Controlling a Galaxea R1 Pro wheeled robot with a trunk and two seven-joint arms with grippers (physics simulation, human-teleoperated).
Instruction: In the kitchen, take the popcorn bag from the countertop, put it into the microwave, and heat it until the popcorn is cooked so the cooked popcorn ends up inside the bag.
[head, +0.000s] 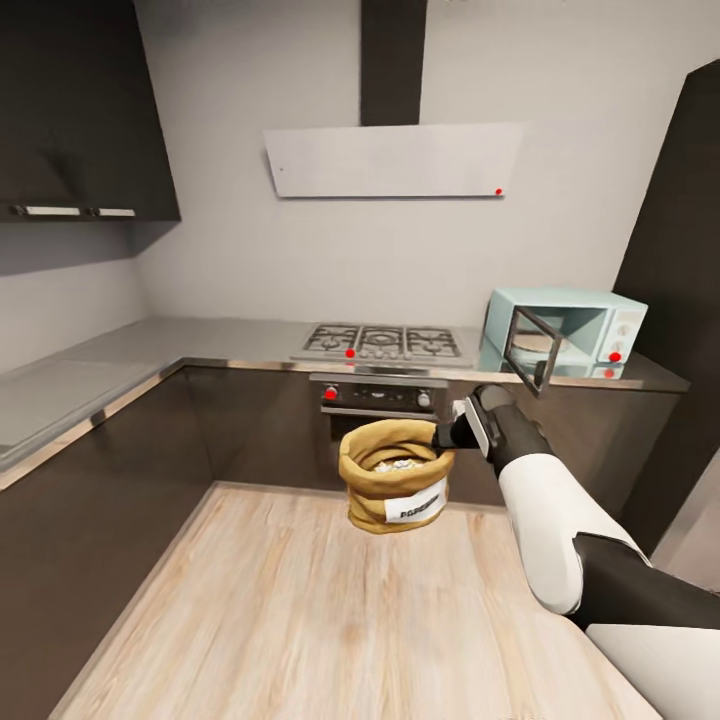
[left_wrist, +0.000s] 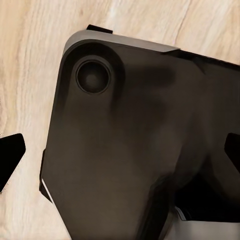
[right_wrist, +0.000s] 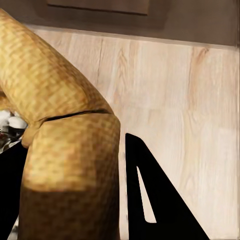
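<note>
**Popcorn bag held in mid-air, microwave door open**

Countertop (head: 130, 345) runs along the left edge of the head view and turns across the back wall, grey and glossy over dark cabinets. Steel gas hob (head: 383, 343) sits at centre frame on it, built-in oven (head: 377, 396) directly below, flat white hood (head: 395, 160) on the wall above.

Popcorn bag (head: 394, 488) hangs just below frame centre, above the wood floor (head: 300, 620) and in front of the oven, touching no surface. Upright, rim rolled down, white label facing the camera. Popcorn (head: 396, 465) visible inside as a pale heap.

Right gripper (head: 447, 432) pinches the bag's rolled rim on its right side; arm comes in from the lower right corner. Right wrist view confirms: dark fingers (right_wrist: 150, 200) straddle the woven rim of the bag (right_wrist: 70, 165), one each side, pale kernels (right_wrist: 12, 122) peeking at the left edge of that picture.

Microwave (head: 575, 330) stands on the counter at right of frame, pale blue, its door (head: 527, 350) swung open toward the room. Bag is well short of it, lower and to its left.

Left wrist view: dark robot body part (left_wrist: 135, 145) over wood floor, black finger tip (left_wrist: 10, 155) at the left edge. Left gripper state: cannot tell.
</note>
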